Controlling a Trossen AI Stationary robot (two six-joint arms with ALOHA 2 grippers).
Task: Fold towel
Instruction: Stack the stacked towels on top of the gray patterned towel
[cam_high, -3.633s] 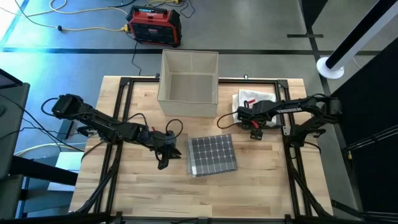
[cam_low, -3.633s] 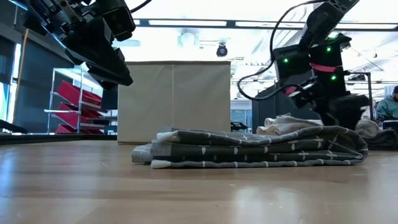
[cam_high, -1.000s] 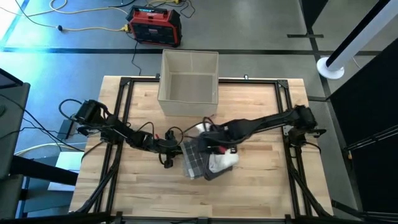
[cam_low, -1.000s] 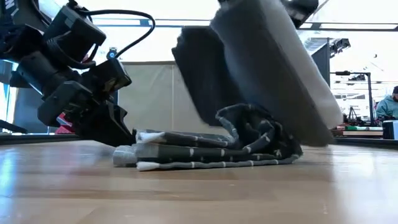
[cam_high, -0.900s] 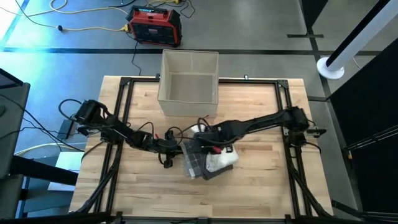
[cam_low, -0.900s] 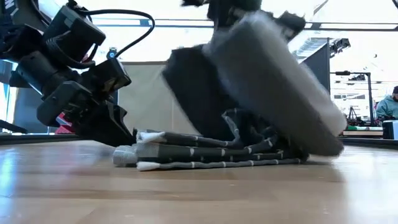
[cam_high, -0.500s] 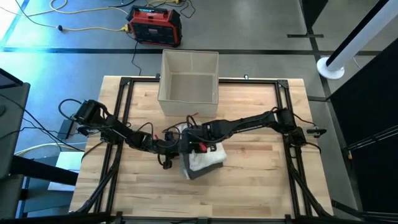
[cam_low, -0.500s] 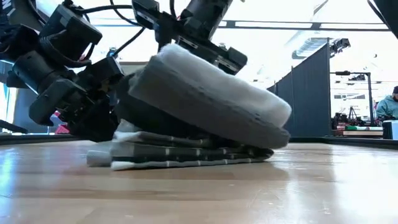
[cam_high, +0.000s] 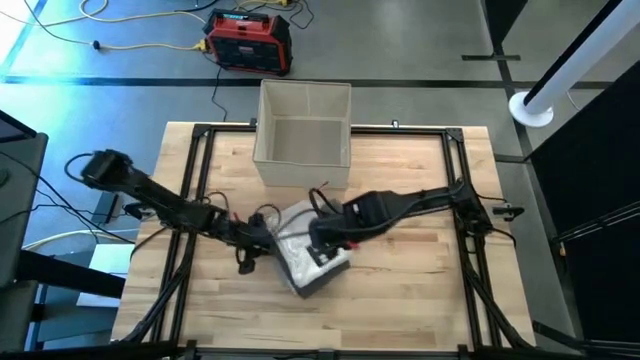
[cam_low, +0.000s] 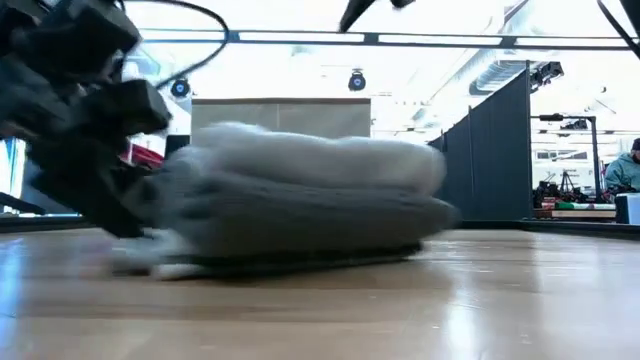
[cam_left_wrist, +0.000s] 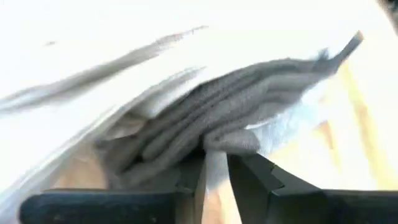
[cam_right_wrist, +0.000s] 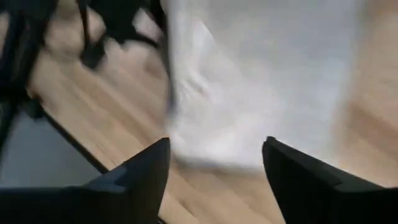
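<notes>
- Left gripper is pinched on the edge of the towel, at the bundle's left side.
- Right gripper hovers above the bundle, fingers spread and empty.
- Towel lies folded mid-surface, in front of the bin.
- Folding looks nearly finished; next, presumably release and flatten.
</notes>
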